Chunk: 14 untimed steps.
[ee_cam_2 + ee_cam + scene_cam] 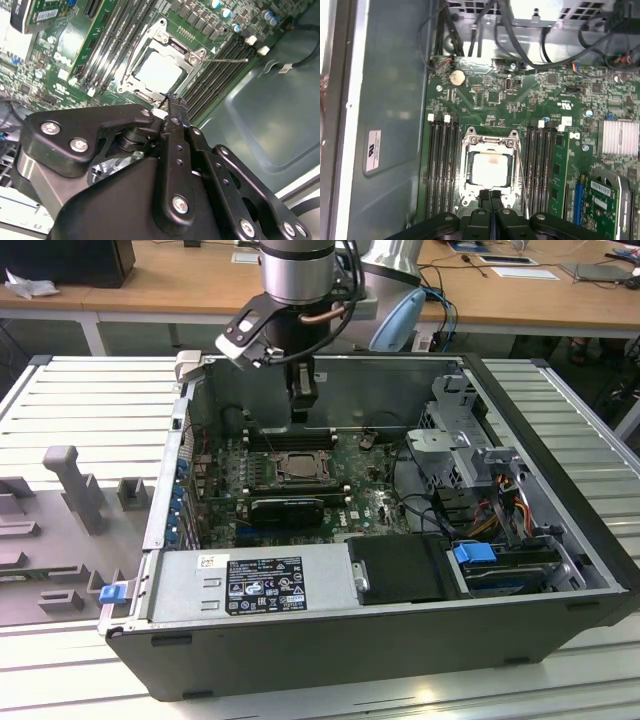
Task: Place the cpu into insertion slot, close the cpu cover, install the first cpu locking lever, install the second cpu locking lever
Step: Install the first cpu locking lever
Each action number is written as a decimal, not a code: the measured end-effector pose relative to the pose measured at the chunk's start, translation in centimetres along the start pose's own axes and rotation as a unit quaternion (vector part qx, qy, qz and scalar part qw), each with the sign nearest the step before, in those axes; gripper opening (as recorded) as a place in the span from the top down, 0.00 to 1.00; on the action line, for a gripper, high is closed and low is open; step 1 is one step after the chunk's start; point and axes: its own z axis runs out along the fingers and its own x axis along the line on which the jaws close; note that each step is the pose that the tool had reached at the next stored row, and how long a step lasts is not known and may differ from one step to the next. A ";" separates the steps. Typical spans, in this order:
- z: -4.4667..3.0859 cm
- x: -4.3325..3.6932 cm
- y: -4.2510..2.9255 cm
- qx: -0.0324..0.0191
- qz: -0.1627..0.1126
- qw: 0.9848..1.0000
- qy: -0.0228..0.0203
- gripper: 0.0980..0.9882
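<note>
Silver-faced single cpu (pixel 490 169) under one cpu cover (pixel 490 142), two fingers (pixel 484 196) pressed together

You get bright, even room light in the exterior view, yet the case (pixel 400 650) interior lies in shade; in the first wrist view the cpu (pixel 490 169) glares pale.

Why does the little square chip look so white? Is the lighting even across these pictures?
Glare: the cpu washes out almost white in both wrist views; the metal bay is blown out in the first wrist view; in the exterior view the computer case is dimmer inside than the pale table.
</note>
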 end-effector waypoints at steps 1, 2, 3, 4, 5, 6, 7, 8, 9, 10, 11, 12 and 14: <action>0.00 0.00 0.00 0.000 -0.009 1.000 0.000 0.99; 0.00 0.00 0.00 0.001 -0.018 1.000 0.001 0.99; 0.00 0.00 0.00 0.001 -0.035 0.999 0.002 0.99; 0.00 0.00 0.00 0.002 -0.048 0.999 0.002 0.99; 0.00 0.00 0.00 0.002 -0.065 0.998 0.003 0.99; 0.00 0.00 0.00 0.002 -0.076 0.997 0.004 0.99; 0.00 0.00 0.00 0.003 -0.085 0.996 0.004 0.99; -0.08 0.00 0.00 0.003 -0.089 0.996 0.004 0.99; -0.20 0.00 0.00 0.003 -0.091 0.996 0.004 0.99; -0.24 0.01 0.01 0.003 -0.095 0.995 0.004 0.99; -0.24 0.01 0.01 0.003 -0.101 0.995 0.005 0.99; -0.24 0.01 0.01 0.003 -0.108 0.994 0.005 0.99; -0.25 0.01 0.01 0.004 -0.138 0.990 0.006 0.99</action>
